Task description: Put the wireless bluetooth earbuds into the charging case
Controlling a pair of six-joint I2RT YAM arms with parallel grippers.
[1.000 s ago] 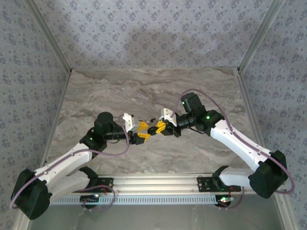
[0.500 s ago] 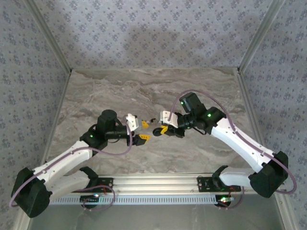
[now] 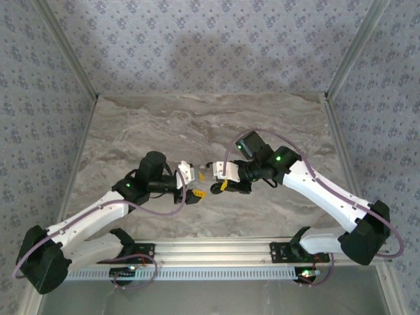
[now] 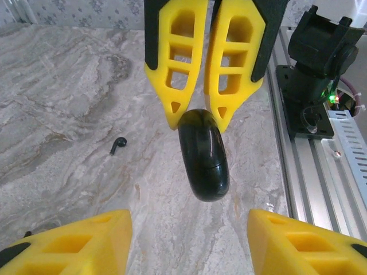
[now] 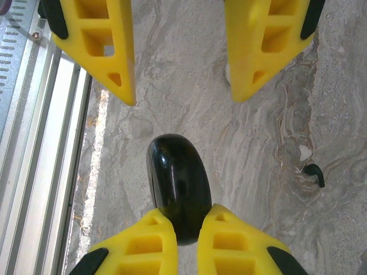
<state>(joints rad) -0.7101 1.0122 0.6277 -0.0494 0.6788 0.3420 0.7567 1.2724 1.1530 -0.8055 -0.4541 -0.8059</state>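
No legible txt, labels or nos. on anything.

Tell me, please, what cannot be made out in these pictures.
- Inside of the case: its dark shell hides whether an earbud sits in it, in both wrist views.
- Right wrist view: a pale thing is half hidden behind a finger of the left gripper; unidentifiable.
- Top view: the earbud is too small to pick out; the right gripper covers the edge of the case.
- Left wrist view: own fingers cut off by the bottom edge.
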